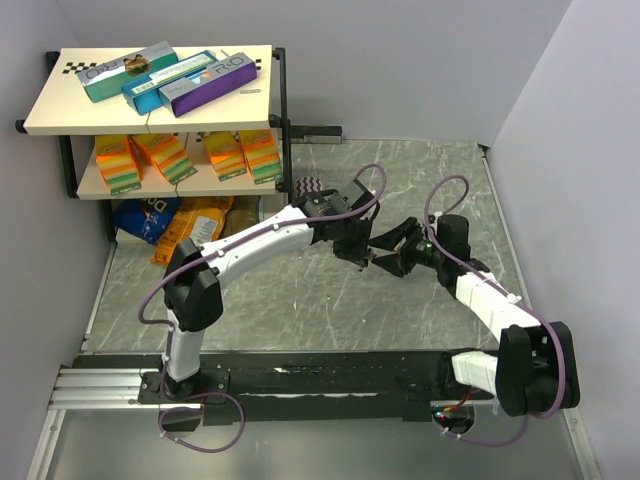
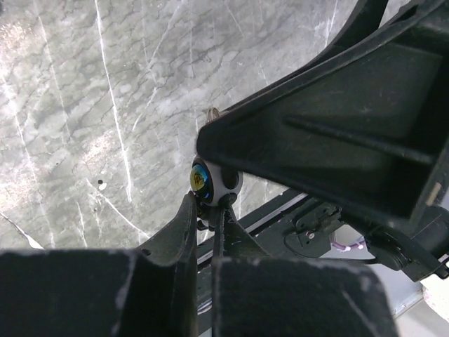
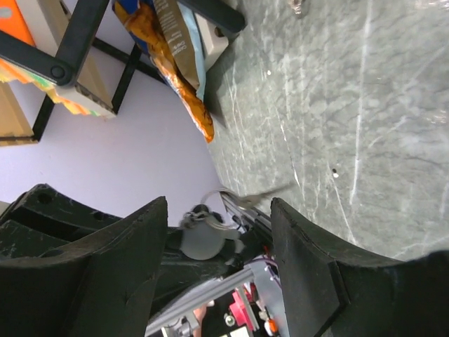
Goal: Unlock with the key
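Note:
My left gripper [image 1: 362,255] [image 2: 210,207] is shut on a small round grey-white lock [image 2: 217,184] with a shiny coloured face, holding it above the marbled table. A wire ring [image 2: 210,111] peeks out above the lock. In the right wrist view the lock [image 3: 203,239] sits between my right gripper's wide-open fingers [image 3: 140,246]. A thin silver key [image 3: 270,189] on the ring sticks out from it toward the right finger, blurred. My right gripper [image 1: 388,252] [image 3: 219,203] faces the left one tip to tip and touches neither lock nor key.
A two-level shelf [image 1: 150,105] with boxes stands at the back left, with snack bags [image 1: 180,225] [image 3: 175,56] beneath it. A small chequered object [image 1: 310,185] lies behind the left wrist. A black rail [image 1: 300,375] runs along the near edge. Walls close the right side.

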Available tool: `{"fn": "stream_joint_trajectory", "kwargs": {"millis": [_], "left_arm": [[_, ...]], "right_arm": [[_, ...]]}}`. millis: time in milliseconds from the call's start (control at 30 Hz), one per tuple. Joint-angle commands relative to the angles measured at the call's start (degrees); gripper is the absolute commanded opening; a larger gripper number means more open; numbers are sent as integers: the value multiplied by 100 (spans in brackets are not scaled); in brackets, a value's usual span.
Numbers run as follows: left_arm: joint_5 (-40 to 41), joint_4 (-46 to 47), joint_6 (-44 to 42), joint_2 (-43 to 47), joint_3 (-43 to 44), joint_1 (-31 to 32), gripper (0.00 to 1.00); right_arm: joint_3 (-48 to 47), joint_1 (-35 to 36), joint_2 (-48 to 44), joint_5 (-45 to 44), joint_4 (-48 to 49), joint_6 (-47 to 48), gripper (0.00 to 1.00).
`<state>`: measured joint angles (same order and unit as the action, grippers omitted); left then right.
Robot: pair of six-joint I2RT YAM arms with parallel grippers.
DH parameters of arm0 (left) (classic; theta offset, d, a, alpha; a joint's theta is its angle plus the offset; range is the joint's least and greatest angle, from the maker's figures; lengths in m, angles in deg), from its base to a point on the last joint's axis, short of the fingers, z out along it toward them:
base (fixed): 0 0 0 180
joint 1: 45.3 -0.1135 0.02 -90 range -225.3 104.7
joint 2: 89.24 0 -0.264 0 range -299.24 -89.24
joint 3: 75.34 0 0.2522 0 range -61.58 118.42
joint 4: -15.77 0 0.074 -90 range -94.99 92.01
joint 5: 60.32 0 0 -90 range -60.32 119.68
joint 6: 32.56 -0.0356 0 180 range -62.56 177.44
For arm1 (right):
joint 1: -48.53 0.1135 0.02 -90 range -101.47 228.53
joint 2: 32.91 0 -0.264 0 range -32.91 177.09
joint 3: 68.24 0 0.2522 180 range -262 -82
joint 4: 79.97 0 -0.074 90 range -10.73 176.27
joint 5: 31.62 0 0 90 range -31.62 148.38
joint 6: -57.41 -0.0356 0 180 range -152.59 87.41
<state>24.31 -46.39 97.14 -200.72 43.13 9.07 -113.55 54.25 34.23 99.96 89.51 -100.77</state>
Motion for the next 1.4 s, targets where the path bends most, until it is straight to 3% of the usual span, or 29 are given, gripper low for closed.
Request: {"fn": "stream_joint_trajectory", "kwargs": {"millis": [0, 200, 367, 500, 700, 767, 833, 867, 1033, 1133, 1367], "left_arm": [[-193, -46, -94, -93, 322, 39, 1], [-298, 32, -235, -128, 402, 65, 1], [-369, 24, -314, -189, 507, 83, 1], [-351, -64, -375, -286, 656, 74, 1], [-316, -170, -472, -418, 937, 74, 1], [-272, -143, -490, -357, 955, 56, 3], [-237, 49, -516, -191, 798, 13, 10], [-246, 137, -516, -120, 727, -14, 24], [-377, 910, -481, 625, -18, -303, 72], [-325, 1550, -446, 1283, -685, -514, 84], [-789, 3107, -183, 2753, -2050, -937, 88]], "right_arm": [[-360, 149, 141, -19, 352, -160, 67], [-466, 228, 423, -1, 598, -301, 65], [-563, 255, 608, 43, 721, -371, 58], [-624, 255, 661, 52, 721, -354, 45], [-738, 246, 784, 192, 739, -275, 5], [-782, 246, 827, 341, 879, -257, 0], [-826, 237, 854, 499, 1194, -231, 0], [-861, 237, 906, 735, 1544, -213, 0], [-1090, 246, 1083, 1501, 3013, -327, 0], [-1186, 228, 1126, 1817, 3778, -450, 0], [-1556, 237, 1144, 2705, 4430, -362, 0]]}}
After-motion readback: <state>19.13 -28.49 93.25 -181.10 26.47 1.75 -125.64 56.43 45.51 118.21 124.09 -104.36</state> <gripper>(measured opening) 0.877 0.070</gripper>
